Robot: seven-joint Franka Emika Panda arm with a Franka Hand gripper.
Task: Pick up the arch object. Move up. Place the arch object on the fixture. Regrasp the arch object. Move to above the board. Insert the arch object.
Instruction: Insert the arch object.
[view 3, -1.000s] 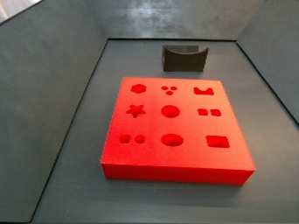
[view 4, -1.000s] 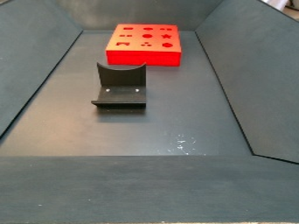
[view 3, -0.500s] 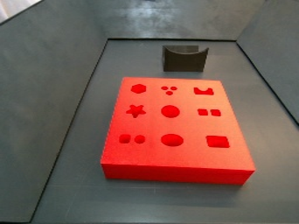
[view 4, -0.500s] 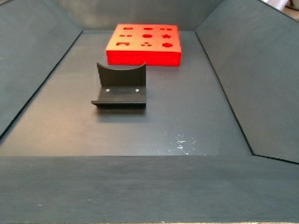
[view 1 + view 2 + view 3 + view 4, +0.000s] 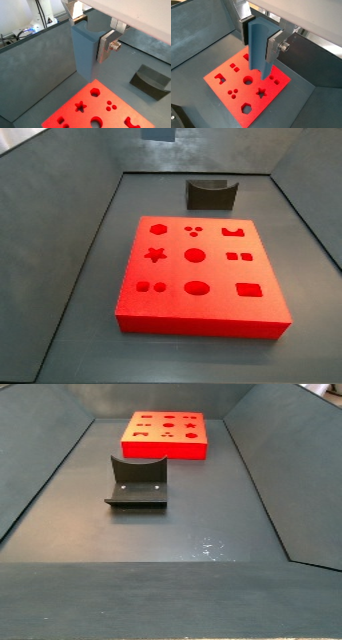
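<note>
In both wrist views the gripper (image 5: 90,47) is hanging high over the bin with its silver finger plates (image 5: 273,44) pressing against the sides of the arch object (image 5: 85,52), a pale blue-grey block that is standing upright between them and reaching well below the fingertips (image 5: 104,47). Under it, the board (image 5: 248,82) is lying flat on the dark floor, its star, circle, square, hexagon and arch cutouts all showing open, and the block's lower end is hovering above the board's surface without touching it. In a side view only a small pale blue-grey tip of the arch object (image 5: 159,133) is peeking in at the upper edge, far above the board (image 5: 201,278); the gripper itself is not showing there. The fixture (image 5: 211,194) is standing just beyond the board's far edge, apart from it, its curved dip facing up. In a side view the fixture (image 5: 138,481) is sitting nearer the camera with the board (image 5: 167,435) behind it.
</note>
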